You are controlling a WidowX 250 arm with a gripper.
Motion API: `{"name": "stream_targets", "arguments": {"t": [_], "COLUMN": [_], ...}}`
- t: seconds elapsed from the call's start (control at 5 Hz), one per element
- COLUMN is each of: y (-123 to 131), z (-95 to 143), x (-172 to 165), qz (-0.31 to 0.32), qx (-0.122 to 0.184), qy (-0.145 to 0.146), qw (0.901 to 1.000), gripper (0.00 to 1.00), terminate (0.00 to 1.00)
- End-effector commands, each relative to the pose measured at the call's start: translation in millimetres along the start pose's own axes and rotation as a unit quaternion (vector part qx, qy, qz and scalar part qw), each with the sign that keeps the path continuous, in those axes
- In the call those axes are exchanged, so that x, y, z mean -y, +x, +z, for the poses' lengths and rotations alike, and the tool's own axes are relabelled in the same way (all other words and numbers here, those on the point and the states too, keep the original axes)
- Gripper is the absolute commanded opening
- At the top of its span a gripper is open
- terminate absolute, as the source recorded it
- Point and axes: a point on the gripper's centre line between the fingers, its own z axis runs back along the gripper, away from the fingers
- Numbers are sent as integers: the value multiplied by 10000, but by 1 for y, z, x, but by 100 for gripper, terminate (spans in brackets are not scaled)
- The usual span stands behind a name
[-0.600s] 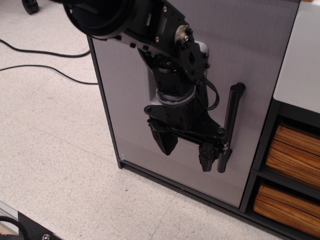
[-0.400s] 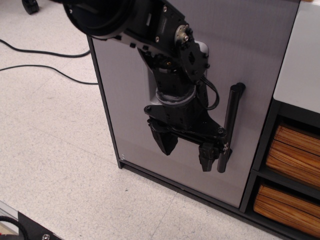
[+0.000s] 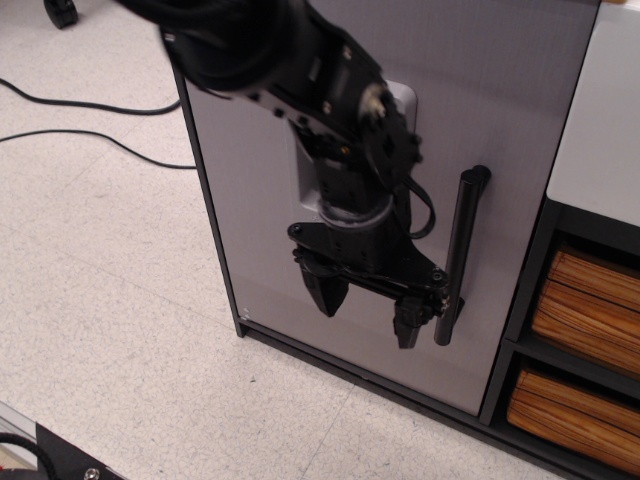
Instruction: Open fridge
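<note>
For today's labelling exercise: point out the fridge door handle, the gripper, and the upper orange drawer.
fridge door handle [image 3: 460, 250], observation image, mid-bar.
gripper [image 3: 366, 308], observation image, midway between fingertips.
upper orange drawer [image 3: 590, 310], observation image, wood-grain front.

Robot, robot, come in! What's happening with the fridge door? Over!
Gripper open, one finger beside the black handle, not gripping it. Fridge door looks shut. Nothing blocking the handle.

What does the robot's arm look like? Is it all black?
Mostly, yes. The arm is black and chunky, with small silver screws and a silvery ring just above the gripper. A thin black cable loops at its side. The jaws are two black, pointed wedges on a wide black bar.
</note>
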Motion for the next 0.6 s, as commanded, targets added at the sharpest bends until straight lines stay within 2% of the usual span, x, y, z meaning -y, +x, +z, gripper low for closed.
{"name": "stream_targets", "arguments": {"t": [0.0, 0.4], "y": [42, 78], "z": [9, 14], "x": [10, 28], "qz": [146, 354], "qx": [753, 1081], "qy": [67, 8], "qw": [9970, 9935], "gripper": [100, 100], "terminate": [0, 0]}}
